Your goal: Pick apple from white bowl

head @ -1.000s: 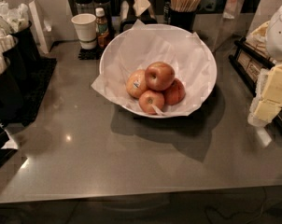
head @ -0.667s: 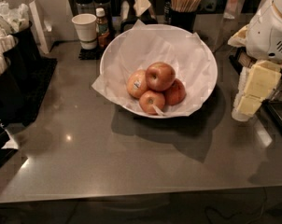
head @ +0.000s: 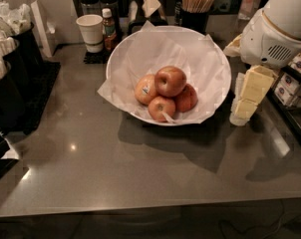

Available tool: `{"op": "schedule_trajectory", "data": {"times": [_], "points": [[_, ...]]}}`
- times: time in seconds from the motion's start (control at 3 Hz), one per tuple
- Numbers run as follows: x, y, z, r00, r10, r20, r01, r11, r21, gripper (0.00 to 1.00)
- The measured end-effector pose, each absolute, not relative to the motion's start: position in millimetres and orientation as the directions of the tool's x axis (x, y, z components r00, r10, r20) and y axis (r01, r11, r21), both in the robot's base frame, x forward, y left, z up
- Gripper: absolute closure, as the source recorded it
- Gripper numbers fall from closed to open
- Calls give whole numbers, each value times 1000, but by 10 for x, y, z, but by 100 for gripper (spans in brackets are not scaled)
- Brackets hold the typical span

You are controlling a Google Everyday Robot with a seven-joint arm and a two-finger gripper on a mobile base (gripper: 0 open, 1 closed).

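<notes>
While the tool (head: 244, 112) hangs beside the white bowl (head: 216, 54), the apple (head: 170, 80) gleams.

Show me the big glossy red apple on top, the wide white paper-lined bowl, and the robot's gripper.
glossy red apple (head: 170, 80), camera view, upper face.
wide white bowl (head: 190, 46), camera view, lined far wall.
gripper (head: 244, 108), camera view, its cream tip, just right of the bowl.

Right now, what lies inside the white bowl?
The white bowl holds a paper liner, the largest apple on top and three other apples beneath. Its bottom is covered. The end effector hangs right of it.
</notes>
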State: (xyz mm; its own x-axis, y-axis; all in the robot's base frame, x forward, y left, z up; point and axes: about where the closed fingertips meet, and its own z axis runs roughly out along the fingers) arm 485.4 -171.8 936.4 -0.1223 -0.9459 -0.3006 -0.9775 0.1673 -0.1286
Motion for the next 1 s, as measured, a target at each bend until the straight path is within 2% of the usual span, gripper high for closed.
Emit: {"op": "schedule_trajectory", "data": {"times": [0.33, 1.0], "points": [[4926, -1647, 9339, -115, -922, -370, -972, 181, -149, 0], [5357, -944, 9090, 11, -891, -454, -996, 28, -81, 0]]}}
